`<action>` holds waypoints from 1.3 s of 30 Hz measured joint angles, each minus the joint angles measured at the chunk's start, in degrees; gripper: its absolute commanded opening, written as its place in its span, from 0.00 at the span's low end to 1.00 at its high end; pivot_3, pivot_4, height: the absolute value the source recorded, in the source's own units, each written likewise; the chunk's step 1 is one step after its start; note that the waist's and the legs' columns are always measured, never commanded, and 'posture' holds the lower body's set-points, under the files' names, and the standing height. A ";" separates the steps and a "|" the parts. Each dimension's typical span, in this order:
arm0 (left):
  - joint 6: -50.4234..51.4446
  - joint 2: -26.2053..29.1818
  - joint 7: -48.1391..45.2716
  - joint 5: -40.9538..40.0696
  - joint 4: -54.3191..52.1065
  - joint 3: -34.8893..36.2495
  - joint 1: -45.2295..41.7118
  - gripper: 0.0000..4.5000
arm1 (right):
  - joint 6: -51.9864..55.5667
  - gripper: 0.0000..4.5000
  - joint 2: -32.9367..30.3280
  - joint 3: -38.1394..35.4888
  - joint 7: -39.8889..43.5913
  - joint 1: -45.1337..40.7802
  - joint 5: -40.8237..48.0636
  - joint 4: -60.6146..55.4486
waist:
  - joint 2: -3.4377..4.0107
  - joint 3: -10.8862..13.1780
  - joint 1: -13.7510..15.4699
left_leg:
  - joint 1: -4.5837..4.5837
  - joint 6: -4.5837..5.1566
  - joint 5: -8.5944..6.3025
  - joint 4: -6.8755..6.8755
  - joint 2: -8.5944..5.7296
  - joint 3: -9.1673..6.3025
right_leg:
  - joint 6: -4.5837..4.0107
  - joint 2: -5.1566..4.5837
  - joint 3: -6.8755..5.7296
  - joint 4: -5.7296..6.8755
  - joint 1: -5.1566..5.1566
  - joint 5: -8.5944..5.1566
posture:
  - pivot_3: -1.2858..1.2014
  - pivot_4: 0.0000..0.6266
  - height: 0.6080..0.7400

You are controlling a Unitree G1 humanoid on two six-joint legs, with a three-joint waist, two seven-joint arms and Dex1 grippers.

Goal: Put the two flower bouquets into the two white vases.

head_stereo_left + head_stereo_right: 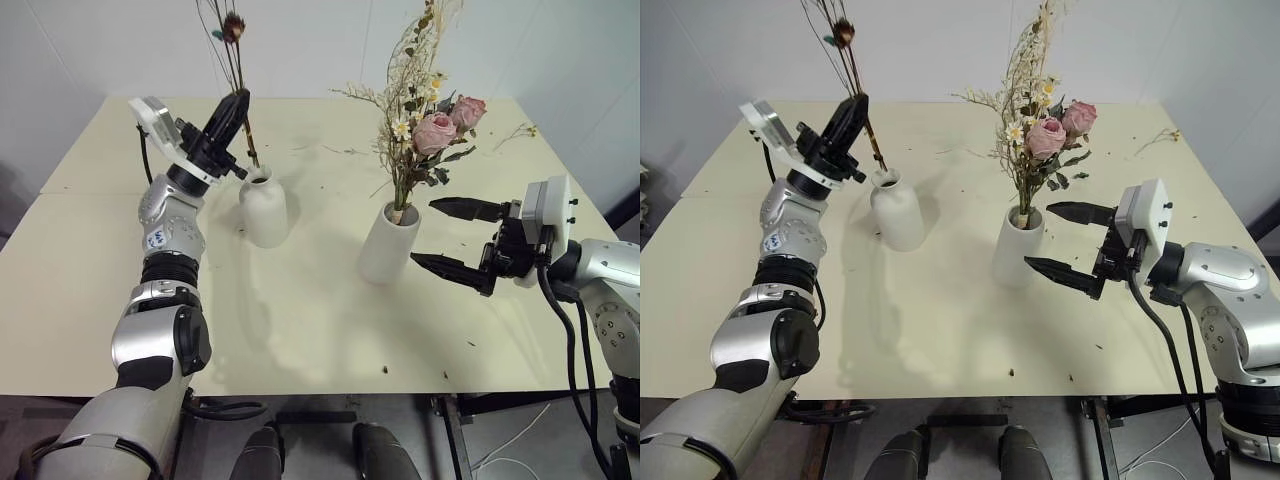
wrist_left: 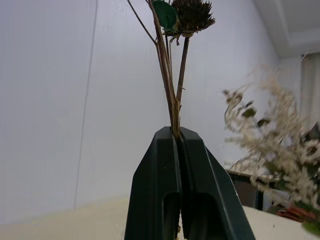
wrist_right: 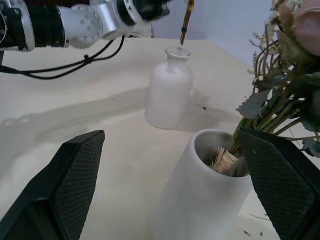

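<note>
Your left hand (image 1: pixel 232 108) is clamping the thin dried bunch (image 1: pixel 228 60), its stem tips hanging at the narrow-necked bottle vase (image 1: pixel 265 206), at eleven o'clock on the tabletop (image 1: pixel 300 320). Lowering off-centre risks splaying stems outside. Your right hand (image 1: pixel 452 240), jaws apart, is flanking the wide vase (image 1: pixel 388 243) holding the rose bouquet (image 1: pixel 425 120).

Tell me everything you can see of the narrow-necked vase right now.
The narrow-necked vase is matte white, ceramic-looking, with a short round-shouldered body and a small flared mouth. It stands upright on the table, to the robot's left of the wide-mouthed vase and apart from it. The thin bouquet, pinched in the shut left gripper, has its stem ends right at the mouth.
</note>
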 measured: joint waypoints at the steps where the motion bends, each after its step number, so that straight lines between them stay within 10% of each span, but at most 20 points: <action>1: -0.83 -0.32 0.23 0.23 1.32 0.07 0.00 0.01 | 0.05 1.00 0.00 -0.03 -0.15 0.00 0.01 -0.02 | 0.00 0.00 -0.01 | -0.01 0.00 0.00 0.00 0.00 0.00 | 0.00 0.00 0.00 -0.01 -0.01 0.00 | 0.52 0.24 1.00; 9: -4.81 -2.09 -0.60 2.74 4.20 -0.44 0.33 0.05 | 0.99 1.00 -0.02 -0.21 -1.12 0.00 0.72 -1.22 | 0.00 0.00 0.00 | -0.13 0.00 0.00 0.00 0.00 -0.03 | 0.02 0.00 -0.01 -0.02 -0.09 0.01 | 0.52 0.24 1.00; 23: 0.45 8.92 -6.38 4.96 -7.63 -3.47 8.85 0.99 | 0.06 1.00 1.25 -0.25 -2.30 0.79 0.67 -1.19 | 0.01 0.00 -0.17 | -0.12 0.01 0.00 0.00 0.00 -0.05 | 0.01 0.00 -0.01 0.03 -0.10 0.01 | 0.52 0.24 1.00; 39: 28.00 30.34 -14.10 -0.35 -48.84 -2.97 40.16 1.00 | -5.40 1.00 -2.81 -2.05 6.86 -2.61 -2.75 10.92 | 0.01 0.00 -0.05 | 0.27 -0.04 0.02 -0.16 0.29 0.11 | -0.86 0.08 -0.03 0.01 0.12 -0.36 | 0.52 0.24 1.00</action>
